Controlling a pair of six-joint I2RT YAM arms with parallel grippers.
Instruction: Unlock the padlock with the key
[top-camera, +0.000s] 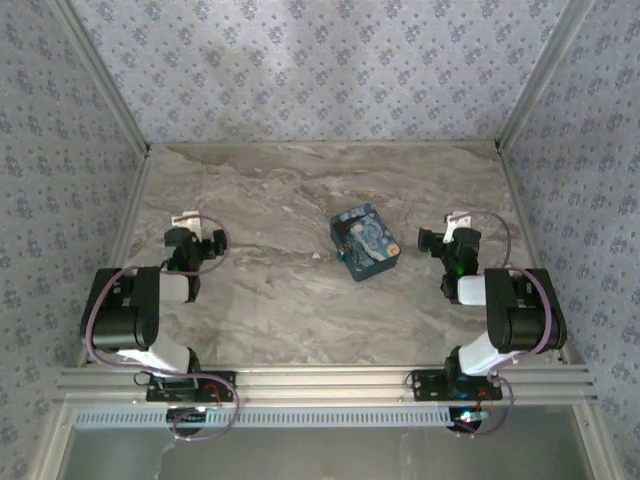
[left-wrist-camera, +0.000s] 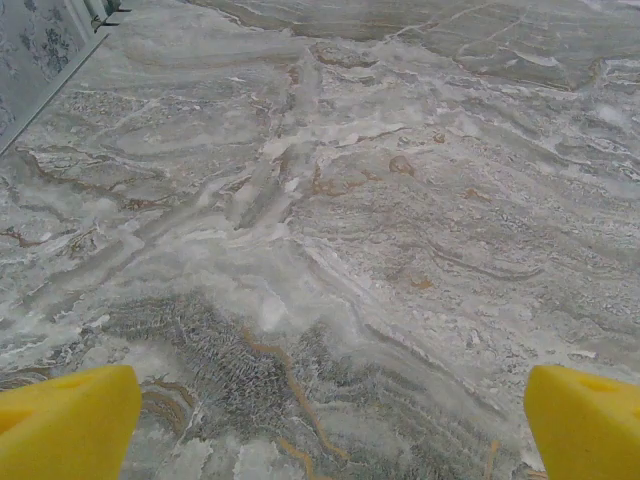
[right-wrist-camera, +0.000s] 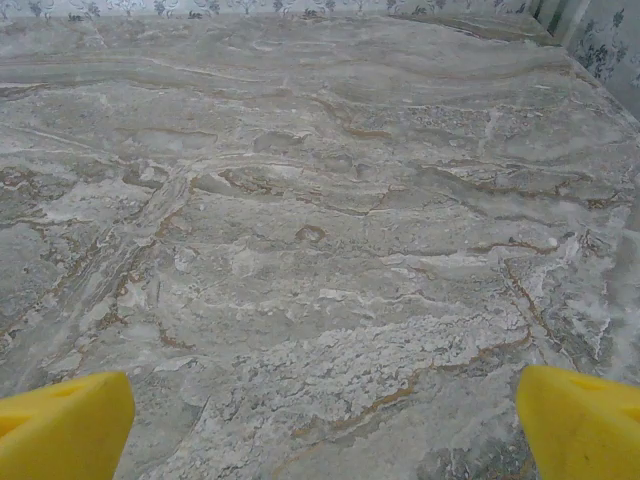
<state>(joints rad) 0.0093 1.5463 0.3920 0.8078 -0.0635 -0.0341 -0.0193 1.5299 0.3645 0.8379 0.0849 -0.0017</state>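
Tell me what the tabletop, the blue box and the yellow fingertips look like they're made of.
Tabletop: marble-look stone or a printed laminate, grey with brown veins, matte. Box: blue swirly painted print; tin or card, unclear. Fingertips: matte yellow, soft-edged, probably plastic or rubber.

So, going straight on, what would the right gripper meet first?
Its way looks free: bare grey marble tabletop lies ahead of the right gripper, then probably the patterned back wall.
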